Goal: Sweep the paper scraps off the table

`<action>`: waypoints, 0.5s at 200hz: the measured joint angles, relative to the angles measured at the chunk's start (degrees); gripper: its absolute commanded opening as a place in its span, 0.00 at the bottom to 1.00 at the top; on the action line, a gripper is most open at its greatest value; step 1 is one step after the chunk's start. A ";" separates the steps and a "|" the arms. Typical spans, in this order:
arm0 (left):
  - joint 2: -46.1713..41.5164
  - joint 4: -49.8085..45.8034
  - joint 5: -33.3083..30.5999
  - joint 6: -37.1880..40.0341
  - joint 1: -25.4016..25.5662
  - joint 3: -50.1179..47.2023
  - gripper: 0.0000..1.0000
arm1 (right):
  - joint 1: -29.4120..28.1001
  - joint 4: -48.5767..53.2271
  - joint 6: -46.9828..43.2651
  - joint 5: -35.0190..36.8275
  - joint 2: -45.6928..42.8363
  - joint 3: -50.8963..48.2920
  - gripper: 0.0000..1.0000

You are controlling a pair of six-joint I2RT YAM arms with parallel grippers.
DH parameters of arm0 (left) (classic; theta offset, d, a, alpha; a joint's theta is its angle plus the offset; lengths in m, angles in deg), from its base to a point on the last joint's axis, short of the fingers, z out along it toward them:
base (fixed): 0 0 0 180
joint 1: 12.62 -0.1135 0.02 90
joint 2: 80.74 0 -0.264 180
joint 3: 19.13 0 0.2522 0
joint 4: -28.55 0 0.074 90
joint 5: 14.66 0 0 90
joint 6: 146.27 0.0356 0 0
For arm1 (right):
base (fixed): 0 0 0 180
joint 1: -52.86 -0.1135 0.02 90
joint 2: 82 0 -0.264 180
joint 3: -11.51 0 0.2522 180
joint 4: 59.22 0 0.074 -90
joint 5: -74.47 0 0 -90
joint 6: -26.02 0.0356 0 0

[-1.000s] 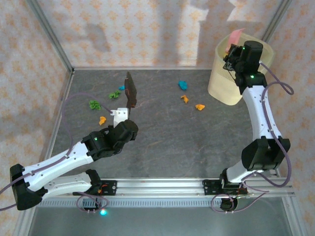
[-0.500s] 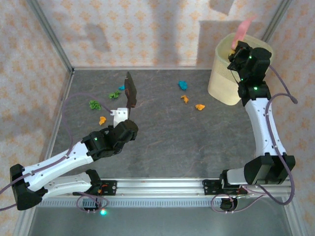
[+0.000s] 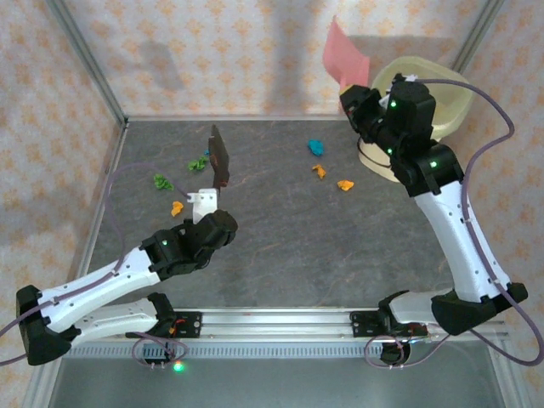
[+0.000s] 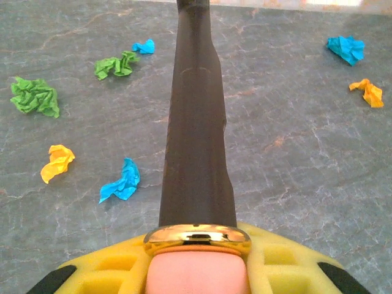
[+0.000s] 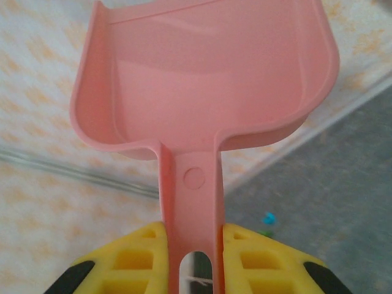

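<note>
Paper scraps lie on the table (image 3: 297, 246): green (image 3: 163, 180), green (image 3: 198, 162), blue (image 3: 210, 152) and orange (image 3: 177, 207) at the left, teal (image 3: 315, 146) and two orange (image 3: 319, 170) (image 3: 344, 184) at the right. In the left wrist view a blue scrap (image 4: 120, 182) and an orange one (image 4: 57, 163) lie left of the bristles. My left gripper (image 3: 204, 202) (image 4: 197, 272) is shut on a dark-bristled brush (image 3: 220, 157) (image 4: 196, 122) with a pink handle. My right gripper (image 3: 361, 100) (image 5: 191, 245) is shut on the handle of the pink dustpan (image 3: 344, 58) (image 5: 202, 73), raised high and empty.
A cream bin (image 3: 446, 93) stands at the back right corner, just behind the right arm. Aluminium rails edge the table, with peach patterned walls behind and at the left. The table's middle (image 3: 289, 212) is bare grey surface.
The right arm has lifted the dustpan up from over the bin and swung it left, so it now stands high by the back wall. The left arm and brush have barely shifted.
</note>
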 measured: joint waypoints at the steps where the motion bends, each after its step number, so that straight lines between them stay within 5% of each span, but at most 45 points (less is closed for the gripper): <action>1: -0.07 0.00 -0.07 -0.04 0.00 -0.02 0.00 | -0.11 0.17 -0.26 0.07 -0.04 -0.07 0.00; 100: -10.10 -0.07 -7.58 -4.48 0.00 -4.13 0.00 | -8.26 13.11 -21.31 3.50 -14.05 -32.63 0.00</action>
